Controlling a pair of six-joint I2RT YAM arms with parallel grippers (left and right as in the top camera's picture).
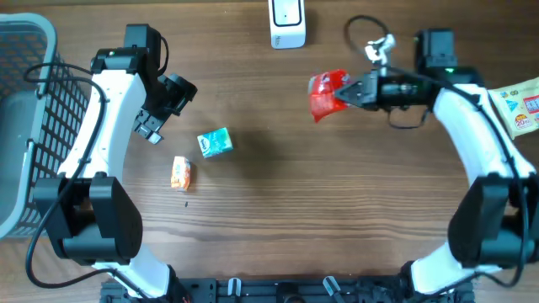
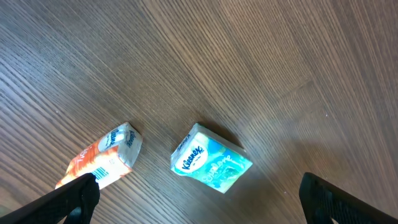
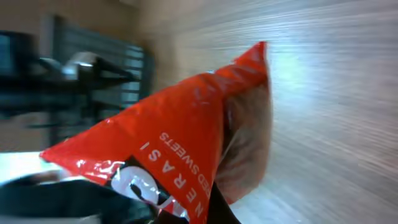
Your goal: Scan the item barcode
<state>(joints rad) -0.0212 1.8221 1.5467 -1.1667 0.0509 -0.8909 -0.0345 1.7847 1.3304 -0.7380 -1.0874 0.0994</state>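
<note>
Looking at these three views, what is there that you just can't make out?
- On the red packet no barcode shows: the right wrist view is blurred, and the overhead view is too small.
- The scanner has its top cut off by the overhead view's upper edge.
- The yellow packet is cut off by the overhead view's right edge.
- The orange packet has its lower end hidden behind the left jaws in the left wrist view.

Teal tissue pack (image 2: 211, 163), centre-left on the surface: "Kleenex" in blue script on its white end panel, clear in left wrist view. Red bag (image 3: 186, 143), right of centre: white caps, partly cut off, approx. "NERASI" w/ smaller "…ED SWEETS" beside it. Orange pack (image 2: 102, 162), left of tissue pack: print too blurred to read. Yellow pack (image 1: 518, 105), right edge: red label, text illegible.
</note>
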